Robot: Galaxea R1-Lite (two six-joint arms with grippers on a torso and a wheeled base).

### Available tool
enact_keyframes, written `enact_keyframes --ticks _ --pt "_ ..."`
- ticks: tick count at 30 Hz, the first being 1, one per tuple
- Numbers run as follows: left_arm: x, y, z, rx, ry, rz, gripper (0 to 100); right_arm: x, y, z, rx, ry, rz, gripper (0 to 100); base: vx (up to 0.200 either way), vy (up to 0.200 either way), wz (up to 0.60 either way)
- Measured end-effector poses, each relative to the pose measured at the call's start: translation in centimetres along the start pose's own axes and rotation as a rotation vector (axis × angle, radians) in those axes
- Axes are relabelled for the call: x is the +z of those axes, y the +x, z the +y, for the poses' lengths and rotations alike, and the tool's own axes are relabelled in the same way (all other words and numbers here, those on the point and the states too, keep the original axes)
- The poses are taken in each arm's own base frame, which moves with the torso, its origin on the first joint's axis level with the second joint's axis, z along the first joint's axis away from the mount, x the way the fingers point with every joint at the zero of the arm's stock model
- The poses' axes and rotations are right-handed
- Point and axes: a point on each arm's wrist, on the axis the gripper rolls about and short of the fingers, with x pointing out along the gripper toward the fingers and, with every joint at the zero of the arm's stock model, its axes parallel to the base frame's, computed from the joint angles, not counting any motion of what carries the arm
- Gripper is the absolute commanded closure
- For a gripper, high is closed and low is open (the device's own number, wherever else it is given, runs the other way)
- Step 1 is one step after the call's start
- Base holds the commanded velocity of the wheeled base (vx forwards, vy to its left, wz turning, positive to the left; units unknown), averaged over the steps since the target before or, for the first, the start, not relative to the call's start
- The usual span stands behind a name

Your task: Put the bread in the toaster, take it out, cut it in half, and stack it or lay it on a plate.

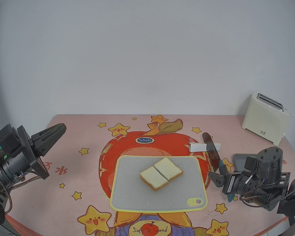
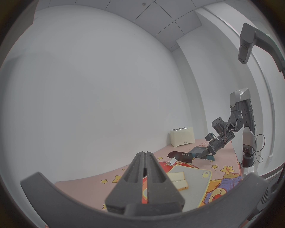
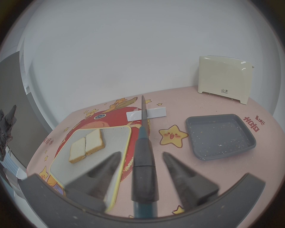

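— Any writing on the table?

— Some. The toaster (image 1: 266, 122), far right, has a small dark mark (image 3: 224, 90) of two characters low on its side.

— And the tablecloth (image 1: 82, 133)?

— A blue oval label (image 1: 144, 140) with white lettering sits at the top of the printed apple, just beyond the cutting board (image 1: 132, 190). Two large red characters (image 1: 55, 168) stand at the left. A red line of print (image 3: 254, 122) runs beside the grey tray (image 3: 221, 136) on the right. At the near edge, cursive lettering (image 1: 149, 229) flanks a small apple on a yellow plaque.

— Anything on the knife (image 2: 181, 155)?

— Small marks on the blade, too small to read.
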Motion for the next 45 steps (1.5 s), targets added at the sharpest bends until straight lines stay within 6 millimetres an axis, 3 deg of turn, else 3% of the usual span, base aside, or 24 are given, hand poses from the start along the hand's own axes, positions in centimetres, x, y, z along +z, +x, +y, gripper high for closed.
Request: enact_keyframes --ticks 7,24,32,39,45 --pt "0.0 0.0 0.0 0.000 0.000 -0.001 100 0.3 -0.4 0.0 -0.004 -0.002 -0.025 0 0.000 0.000 0.00" --pt "0.5 0.3 0.1 -0.007 0.010 -0.020 100 1.7 -4.4 0.3 0.124 -0.102 -0.144 0 0.000 0.000 0.00" --pt "0.6 0.4 0.2 -0.009 0.054 -0.027 100 1.8 -5.2 0.4 0.171 -0.134 -0.173 0 0.000 0.000 0.00" --pt "0.6 0.3 0.1 -0.024 0.048 -0.027 100 3.3 -5.6 1.3 0.307 -0.219 -0.233 0 0.000 0.000 0.00" --pt "0.6 0.3 0.1 -0.031 0.044 -0.025 100 5.0 -5.6 2.2 0.325 -0.268 -0.200 0 0.000 0.000 0.00"
